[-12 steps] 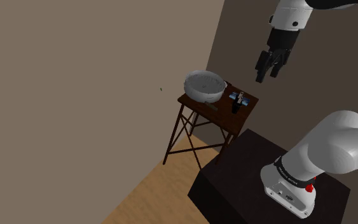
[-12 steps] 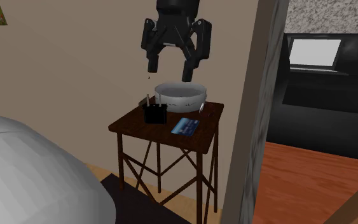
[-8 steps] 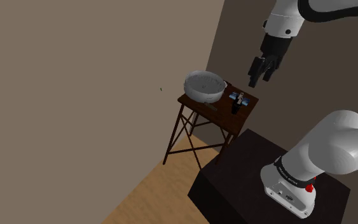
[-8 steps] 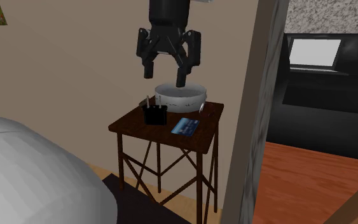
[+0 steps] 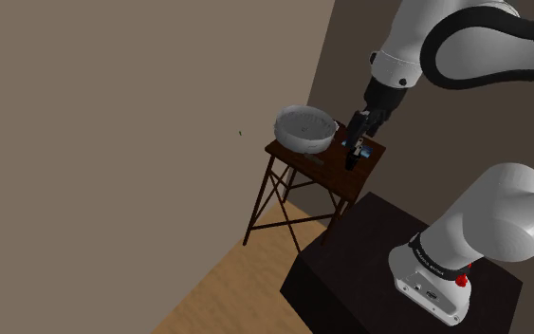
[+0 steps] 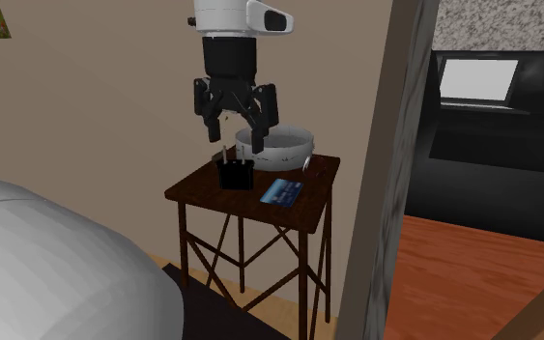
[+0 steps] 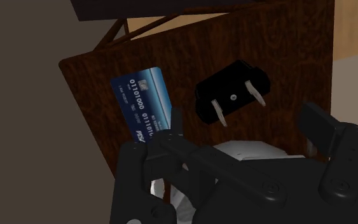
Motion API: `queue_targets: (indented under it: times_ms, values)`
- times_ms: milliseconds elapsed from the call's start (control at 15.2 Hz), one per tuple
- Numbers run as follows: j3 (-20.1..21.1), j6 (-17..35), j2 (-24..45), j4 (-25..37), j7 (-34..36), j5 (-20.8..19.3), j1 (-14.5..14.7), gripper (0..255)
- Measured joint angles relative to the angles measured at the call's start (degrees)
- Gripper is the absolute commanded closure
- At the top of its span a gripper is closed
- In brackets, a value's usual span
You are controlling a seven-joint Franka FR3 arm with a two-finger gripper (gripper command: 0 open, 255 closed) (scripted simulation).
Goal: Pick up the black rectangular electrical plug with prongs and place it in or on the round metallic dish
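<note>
The black rectangular plug (image 6: pixel 235 174) stands on the small dark wooden table (image 6: pixel 202 190) with its two pale prongs pointing up. It also appears in the shoulder view as the plug (image 5: pixel 351 160) and under the hand as the plug (image 7: pixel 230 97). My gripper (image 6: pixel 236 145) hangs open just above it, fingers spread to either side and not touching it. The round grey dish (image 6: pixel 277 147) sits at the back of the table, right behind the gripper (image 5: pixel 359 134). Part of the dish (image 7: pixel 250 150) shows behind the gripper (image 7: pixel 244 121).
A blue bank card (image 6: pixel 281 191) lies flat on the table beside the plug, also seen as the card (image 7: pixel 142 102). The table has thin crossed legs and sits in a wall corner. A thick wall edge (image 6: pixel 381 164) stands close on the second exterior view's right.
The gripper has come down from high above the table to just over the plug, shifting toward the shoulder view's left. Its fingers stay open. Plug, card and dish have not moved.
</note>
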Motion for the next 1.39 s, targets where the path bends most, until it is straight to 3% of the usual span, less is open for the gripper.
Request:
queue_targets:
  times_ms: [264, 726, 792, 1386]
  values:
    - [0.20, 3.81, 0.35, -3.35, -0.15, 0.19, 0.09, 0]
    - [0.38, 4.90, 0.54, -4.22, -0.05, 0.34, 0.19, 0]
    - [0.38, 4.90, 0.54, -4.22, -0.05, 0.34, 0.19, 255]
    - [0.38, 4.90, 0.54, -4.22, -0.05, 0.34, 0.19, 255]
